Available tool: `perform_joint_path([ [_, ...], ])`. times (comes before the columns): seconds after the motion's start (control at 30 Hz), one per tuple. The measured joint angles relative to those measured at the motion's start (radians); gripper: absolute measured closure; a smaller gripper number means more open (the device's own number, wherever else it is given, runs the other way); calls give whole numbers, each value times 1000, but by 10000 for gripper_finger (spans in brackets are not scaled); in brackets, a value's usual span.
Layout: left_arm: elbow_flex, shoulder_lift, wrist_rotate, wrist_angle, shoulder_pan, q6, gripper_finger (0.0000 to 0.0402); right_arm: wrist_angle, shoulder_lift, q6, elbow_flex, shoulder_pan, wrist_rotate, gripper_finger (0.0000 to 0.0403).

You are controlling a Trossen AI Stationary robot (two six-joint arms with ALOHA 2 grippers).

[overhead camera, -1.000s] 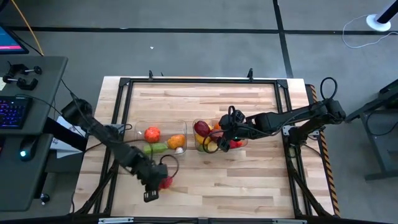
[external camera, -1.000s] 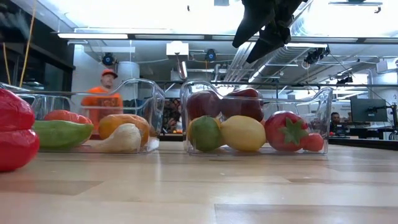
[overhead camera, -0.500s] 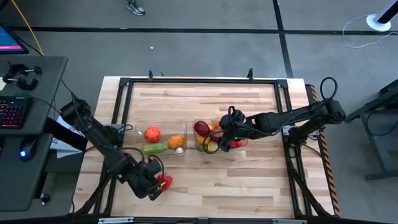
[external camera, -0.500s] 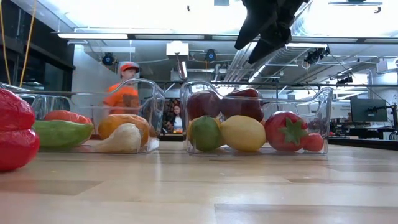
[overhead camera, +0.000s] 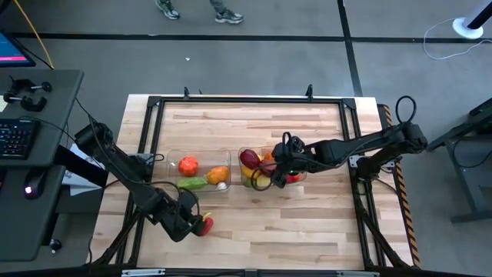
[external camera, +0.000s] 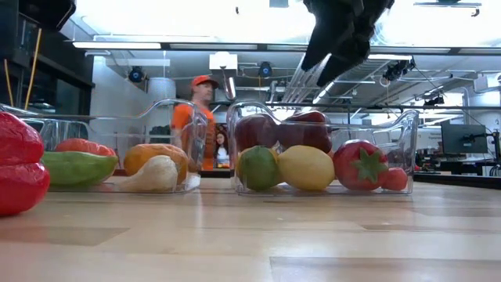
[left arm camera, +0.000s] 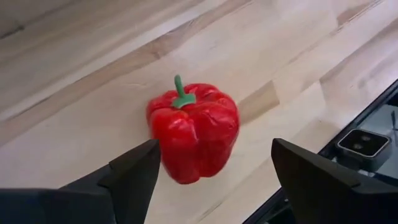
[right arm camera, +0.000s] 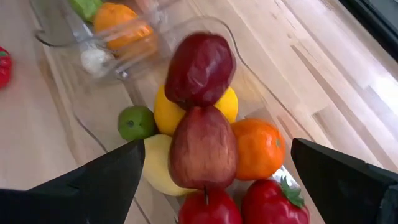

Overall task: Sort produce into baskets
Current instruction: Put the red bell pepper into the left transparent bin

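Observation:
A red bell pepper (left arm camera: 194, 130) lies on its side on the wood table, near the front edge, also seen in the high view (overhead camera: 204, 225) and the low view (external camera: 16, 164). My left gripper (left arm camera: 214, 149) is open above the table, one finger on each side of the pepper. The left basket (overhead camera: 173, 158) holds a red-orange piece, an orange one, a green one and a white one. The right basket (overhead camera: 296, 178) is full of produce, among it dark red fruits (right arm camera: 200, 68), a lemon and a lime. My right gripper (right arm camera: 217, 146) hangs open above it.
Both clear baskets stand side by side at mid-table (external camera: 117, 149) (external camera: 321, 149). Bare wood lies to the far side and along the near edge. A black frame (overhead camera: 246, 100) rims the table. A person in orange (external camera: 196, 117) walks in the room behind.
My left gripper has drawn back from the table's near edge, turned toward the red pepper and opened. The pepper has stayed where it lay. My right gripper has kept still above the right basket. The person in the background has walked to the right.

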Motion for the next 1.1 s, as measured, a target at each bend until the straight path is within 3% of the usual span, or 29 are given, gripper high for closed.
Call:
perform_joint_path([
  [0.27, 0, 91, 65, 23, 27, -2, 106, 6, 0, 85, -71, 2, 4, 6],
  [0.5, 7, 169, 59, 76, 67, 4, 105, 68, 0, 120, -107, 3, 3, 6],
  [0.77, 7, 215, 22, 134, 118, 115, 110, 99, 0, 120, -109, 3, 2, 6],
  [0.87, 2, 200, -17, 145, 135, 153, 143, 99, 0, 120, -109, 3, 1, 6],
  [1.03, -6, 137, -98, 129, 146, 258, 248, 99, 0, 120, -109, 3, 0, 6],
  [1.1, -5, 90, -135, 145, 147, 313, 250, 103, 0, 120, -109, 3, 0, 6],
])
